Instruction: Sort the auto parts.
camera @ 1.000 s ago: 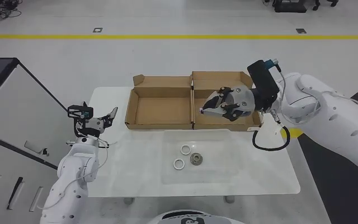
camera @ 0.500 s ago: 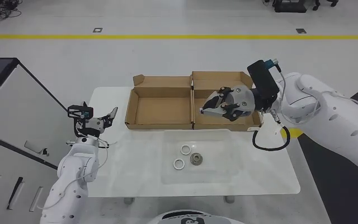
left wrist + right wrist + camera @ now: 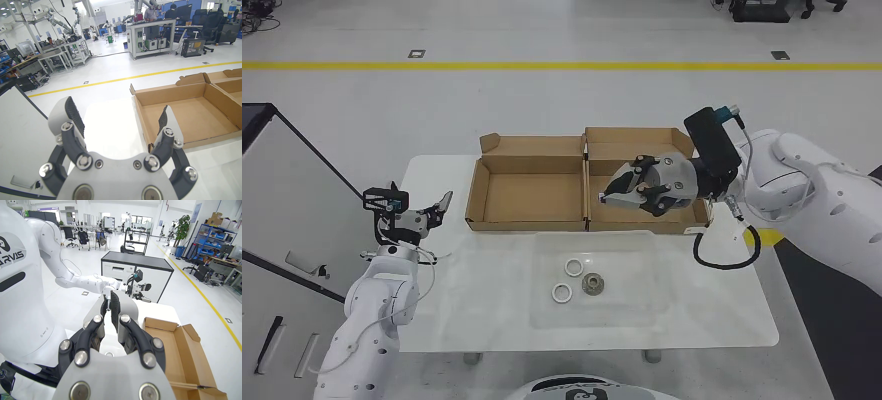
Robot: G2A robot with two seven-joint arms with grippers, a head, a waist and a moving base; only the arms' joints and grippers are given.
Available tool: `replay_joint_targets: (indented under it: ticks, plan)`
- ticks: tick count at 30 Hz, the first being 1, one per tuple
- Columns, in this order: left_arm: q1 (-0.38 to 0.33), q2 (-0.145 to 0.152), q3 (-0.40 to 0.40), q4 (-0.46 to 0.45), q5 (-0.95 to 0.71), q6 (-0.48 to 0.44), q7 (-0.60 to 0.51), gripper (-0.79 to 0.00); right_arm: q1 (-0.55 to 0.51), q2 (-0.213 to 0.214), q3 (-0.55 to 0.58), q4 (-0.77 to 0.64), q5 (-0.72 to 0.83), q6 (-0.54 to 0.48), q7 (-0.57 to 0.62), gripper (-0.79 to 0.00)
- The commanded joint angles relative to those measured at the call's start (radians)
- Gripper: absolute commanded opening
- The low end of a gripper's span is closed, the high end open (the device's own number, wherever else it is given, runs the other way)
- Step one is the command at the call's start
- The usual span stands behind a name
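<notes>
Up over the right box (image 3: 637, 135) at the table's (image 3: 692, 300) far edge, the right gripper (image 3: 108, 297) is clenched on a bolt (image 3: 107, 304). The left gripper (image 3: 118, 111) hangs released above the left edge. One ring (image 3: 573, 266), a second ring (image 3: 561, 293) and a metal hub (image 3: 593, 285) lie near the middle, apart from the left box (image 3: 527, 198).

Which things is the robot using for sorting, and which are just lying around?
For the job: small threaded metal bolt in the right gripper; two white rings; dark round metal part; two open brown cardboard boxes; white table.
Just lying around: black-framed white cabinet; yellow floor line.
</notes>
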Motion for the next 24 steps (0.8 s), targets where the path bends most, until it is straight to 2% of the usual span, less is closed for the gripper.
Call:
replay_joint_targets:
  ticks: [1, 11, 24]
  plan:
    - [0.000, 0.000, 0.000, 0.000, 0.000, 0.000, 0.000, 0.000, 0.001, -0.001, -0.001, 0.001, 0.002, 0.000, 0.012, -0.785]
    - [0.000, 0.000, 0.000, 0.000, 0.000, 0.000, 0.000, 0.000, -0.003, -0.001, -0.002, -0.002, 0.009, 0.001, 0.007, -0.785]
    - [0.000, 0.000, 0.000, 0.000, 0.000, 0.000, 0.000, 0.000, -0.088, -0.023, 0.065, -0.075, 0.114, 0.000, -0.117, -0.785]
